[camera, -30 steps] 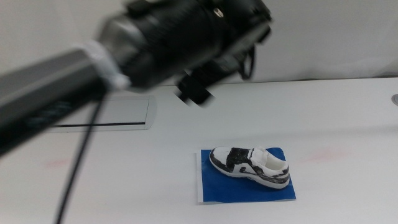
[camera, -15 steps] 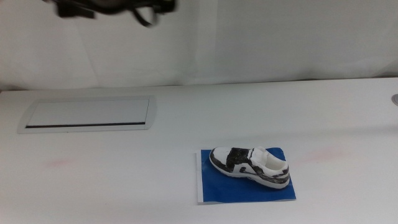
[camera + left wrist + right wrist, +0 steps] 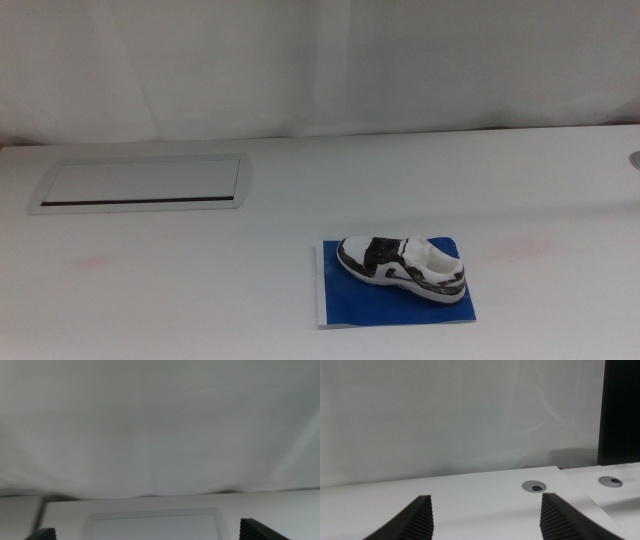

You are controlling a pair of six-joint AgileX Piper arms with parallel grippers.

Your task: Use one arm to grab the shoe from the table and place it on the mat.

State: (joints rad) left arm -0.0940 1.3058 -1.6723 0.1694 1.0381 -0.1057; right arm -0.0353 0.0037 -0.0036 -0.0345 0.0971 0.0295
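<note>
Both grippers sit out of the middle view. The left gripper (image 3: 150, 535) shows jaw tips spread wide, holding nothing; the right gripper (image 3: 485, 515) likewise stands open and empty. The shoe (image 3: 403, 266), white with dark mottled panels, lies on the flat blue mat (image 3: 345, 305); no writing is readable. The smooth white table (image 3: 300, 200) carries a grey-framed panel (image 3: 140, 184).

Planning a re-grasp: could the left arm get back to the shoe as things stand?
Probably yes: the shoe lies uncovered on the mat, nothing beside or above it. The left hand is open, out of the middle view.
</note>
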